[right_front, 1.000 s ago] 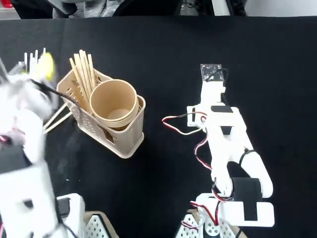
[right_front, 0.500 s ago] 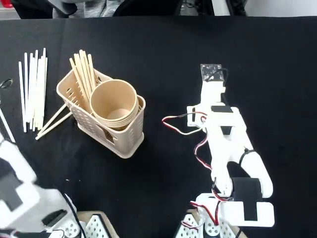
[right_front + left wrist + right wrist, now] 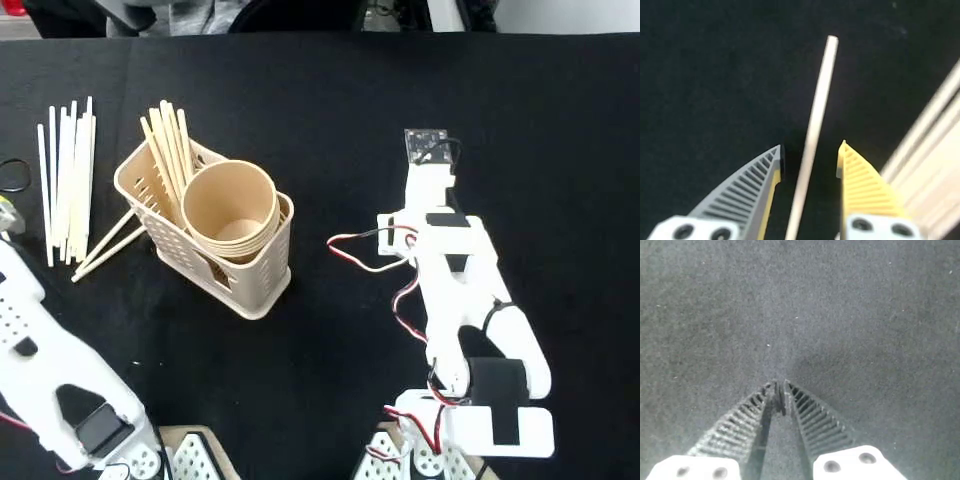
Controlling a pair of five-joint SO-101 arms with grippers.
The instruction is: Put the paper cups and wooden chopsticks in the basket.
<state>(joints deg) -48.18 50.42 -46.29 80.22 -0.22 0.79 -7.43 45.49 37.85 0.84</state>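
Note:
A cream slotted basket (image 3: 250, 280) stands left of the table's middle. Nested paper cups (image 3: 230, 208) and a bundle of wooden chopsticks (image 3: 166, 145) are inside it. Several loose chopsticks (image 3: 66, 175) lie on the black cloth to its left, and two more (image 3: 108, 248) slant against its base. My left arm (image 3: 45, 350) lies along the left edge. My left gripper (image 3: 810, 146) is open, and one chopstick (image 3: 821, 85) runs between its fingers, with other chopsticks (image 3: 930, 135) beside it. My right gripper (image 3: 779, 387) is shut on nothing, low over bare cloth right of the basket (image 3: 428, 145).
A small loop of the left arm's black cable shows at the left edge beside the loose chopsticks. Red, white and black wires (image 3: 362, 250) loop out from the right arm toward the basket. Dark shapes line the table's far edge.
My left arm came down to the loose chopsticks and now stretches along the left edge. The right arm, basket and cups stayed put.

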